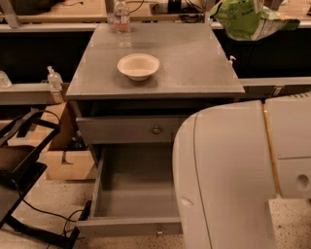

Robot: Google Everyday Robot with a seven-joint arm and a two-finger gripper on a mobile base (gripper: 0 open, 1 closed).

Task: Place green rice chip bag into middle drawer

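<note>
Up at one o'clock, the green rice chip bag (240, 19) sits right under the gripper (258, 4), with the middle drawer (136, 189) pulled open far below.

Crinkled and bright, the bag shows past the far right corner of the grey cabinet top (194, 73). The gripper is only a sliver at the upper edge, right against the bag's top, and it is clamped on the bag. The drawer gapes at six o'clock, its knob (159, 231) on the near front, and the upper drawer front (126, 130) is closed above it. A cream bowl (138, 65) stands at eleven o'clock on the top, with a water bottle (121, 22) beyond it. The robot's white arm (233, 175) fills four o'clock, covering the drawer's right side.
</note>
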